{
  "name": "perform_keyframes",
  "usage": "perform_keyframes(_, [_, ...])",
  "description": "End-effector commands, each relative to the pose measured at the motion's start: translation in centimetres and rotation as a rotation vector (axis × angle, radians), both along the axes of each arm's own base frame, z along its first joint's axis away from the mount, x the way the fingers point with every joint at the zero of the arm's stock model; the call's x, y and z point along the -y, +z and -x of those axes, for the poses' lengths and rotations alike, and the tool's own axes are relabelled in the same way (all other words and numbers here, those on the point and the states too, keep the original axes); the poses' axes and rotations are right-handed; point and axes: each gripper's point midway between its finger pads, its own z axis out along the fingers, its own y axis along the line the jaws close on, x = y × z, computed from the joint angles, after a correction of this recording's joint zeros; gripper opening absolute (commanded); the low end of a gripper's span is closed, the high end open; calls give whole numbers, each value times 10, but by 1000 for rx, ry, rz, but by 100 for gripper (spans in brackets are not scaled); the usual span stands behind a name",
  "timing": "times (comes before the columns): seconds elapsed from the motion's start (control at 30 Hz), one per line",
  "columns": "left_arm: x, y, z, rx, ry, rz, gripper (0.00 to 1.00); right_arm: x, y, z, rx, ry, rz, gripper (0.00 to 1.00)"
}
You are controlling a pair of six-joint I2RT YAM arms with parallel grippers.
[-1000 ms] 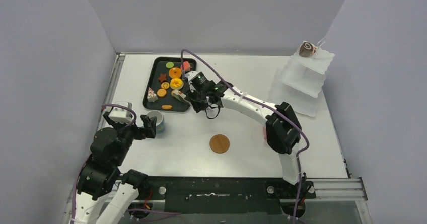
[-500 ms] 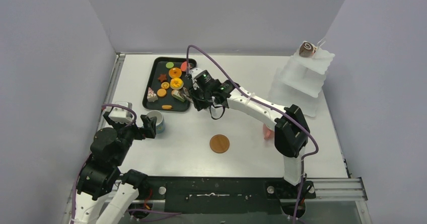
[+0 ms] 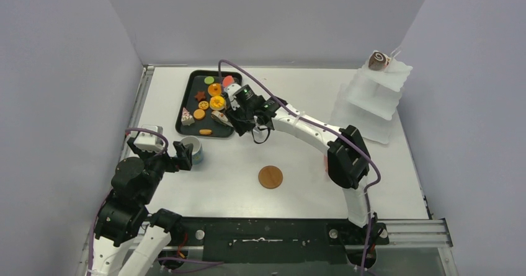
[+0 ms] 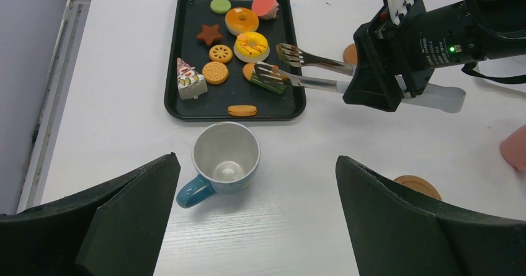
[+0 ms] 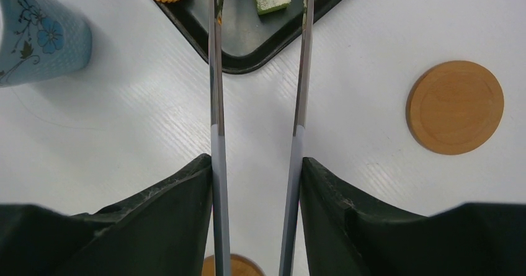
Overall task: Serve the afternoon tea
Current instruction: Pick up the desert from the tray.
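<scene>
Fingers of the right gripper press inward on both arms of the metal tongs, pinching them; the arms stand apart. The toothed tong tips lie over the near right part of the black tray, one on or just above the green slice; contact cannot be told. Also in the tray: two orange ring tarts, a green disc, a pink piece, a brown star cookie, round cookies, a cake slice and, by the near rim, an oval cookie. The blue cup, upright, empty and flower-printed, stands just off that rim, before the wide-spread fingers of the left gripper and apart from both. The chocolate swirl roll sits on the top tier of the white stand at the far right. White print on the right gripper's housing is too small to read. Bare table lies between tray and stand, a wooden coaster near its middle. A pink object is cut by the frame edge; a second coaster is half hidden behind the right gripper.
</scene>
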Motion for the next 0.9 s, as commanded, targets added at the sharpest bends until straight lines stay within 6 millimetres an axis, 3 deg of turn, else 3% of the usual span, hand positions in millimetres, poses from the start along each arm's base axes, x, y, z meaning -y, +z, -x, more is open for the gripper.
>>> perform_keyframes(0.0, [1, 17, -5, 62, -1, 19, 97, -10, 27, -20, 99, 21, -6, 49])
perform_keyframes(0.13, [2, 17, -5, 61, -2, 18, 97, -10, 20, -23, 88, 29, 39, 48])
perform_keyframes(0.2, [1, 17, -5, 62, 0, 17, 97, -13, 21, -21, 78, 45, 37, 42])
perform_keyframes(0.27, [1, 18, -5, 64, 0, 18, 97, -15, 23, -18, 64, 60, 30, 25])
perform_keyframes(0.33, [1, 17, -4, 63, 0, 18, 97, -16, 28, -17, 57, 54, 26, 0])
perform_keyframes(0.63, [1, 18, -4, 67, -2, 20, 97, -12, 49, -11, 60, 16, -25, 0])
perform_keyframes(0.87, [1, 18, -4, 68, -2, 20, 97, -5, 78, -6, 83, -27, -83, 0])
